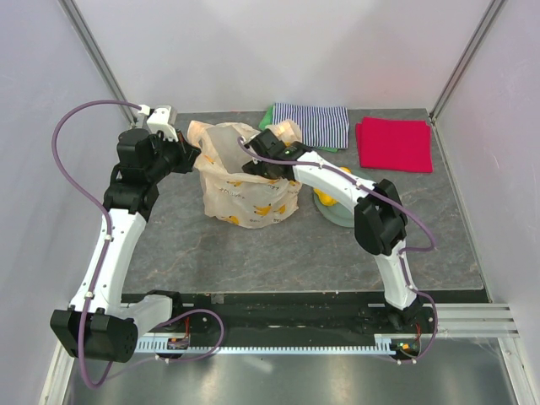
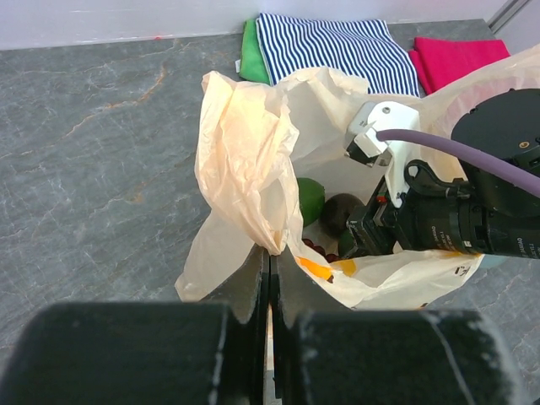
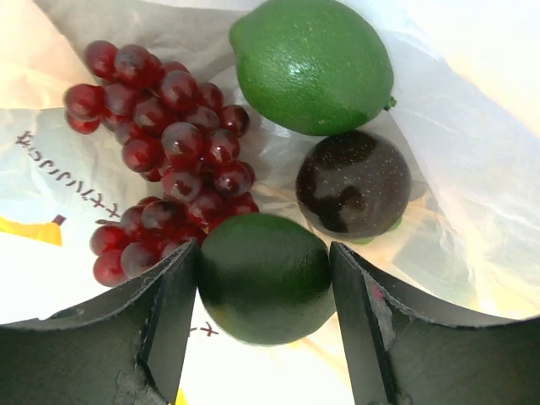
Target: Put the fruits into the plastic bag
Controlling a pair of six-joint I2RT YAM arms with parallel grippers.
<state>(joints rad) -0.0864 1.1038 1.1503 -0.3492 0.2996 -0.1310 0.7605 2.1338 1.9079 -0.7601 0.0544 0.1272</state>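
Observation:
The cream plastic bag (image 1: 245,190) with banana prints stands open in mid-table. My left gripper (image 2: 270,257) is shut on its left rim and holds the mouth open; it also shows in the top view (image 1: 191,156). My right gripper (image 3: 263,283) reaches down inside the bag (image 3: 472,126), its fingers against both sides of a dark green avocado (image 3: 263,278). On the bag floor lie a red-purple grape bunch (image 3: 164,143), a green lime (image 3: 312,63) and a near-black round fruit (image 3: 353,183). Yellow fruits (image 1: 326,200) sit on the grey-green plate (image 1: 340,216), partly hidden by the right arm.
A striped folded cloth (image 1: 312,124) over a green one and a red folded cloth (image 1: 394,143) lie at the back right. The right arm (image 1: 337,181) spans from the bag over the plate. White walls enclose the table on three sides.

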